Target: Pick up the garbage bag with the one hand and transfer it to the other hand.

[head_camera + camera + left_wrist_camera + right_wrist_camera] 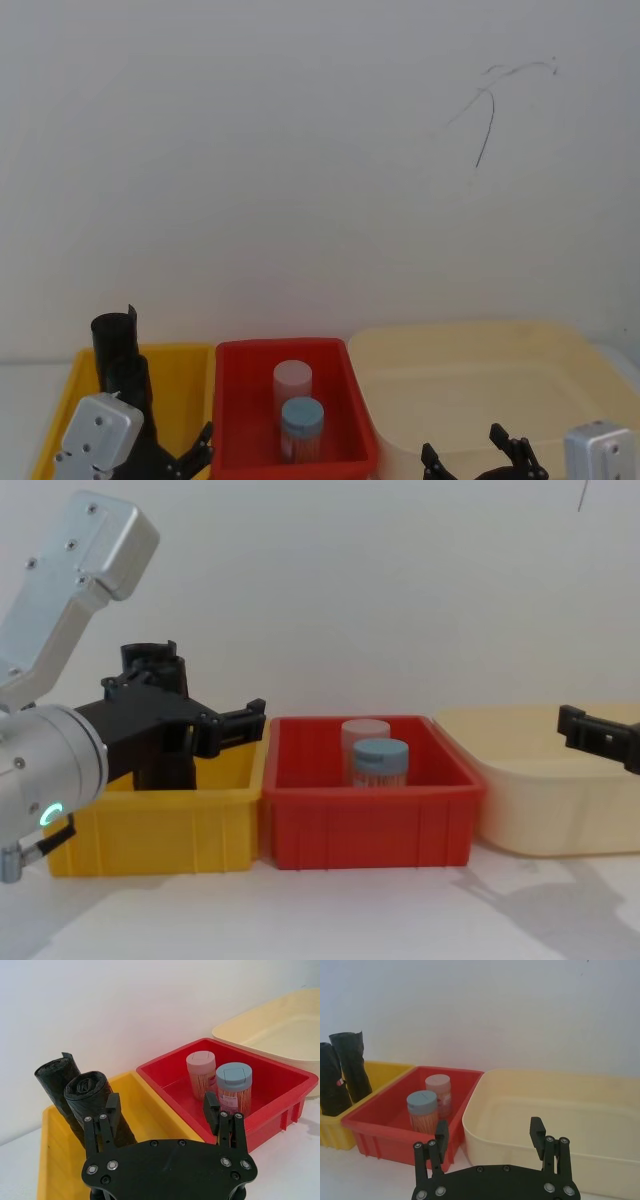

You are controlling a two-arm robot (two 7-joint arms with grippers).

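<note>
Two black rolled garbage bags stand upright in the yellow bin [50, 1160]: a nearer one [90, 1092] and one behind it [54, 1076]. They also show as the garbage bags [342, 1072], and one roll top [113, 338] rises above the bin. My left gripper [162, 1112] hovers open just in front of the nearer roll, with nothing between its fingers. It appears large as the left gripper [190, 705] before the roll [150, 660]. Low over the cream bin's front, my right gripper [489, 1134] is open and holds nothing.
A red bin [240, 400] in the middle holds a pink-lidded jar [292, 380] and a blue-lidded jar [302, 418]. A wide cream bin [480, 370] stands on the right. A white wall rises close behind all three bins.
</note>
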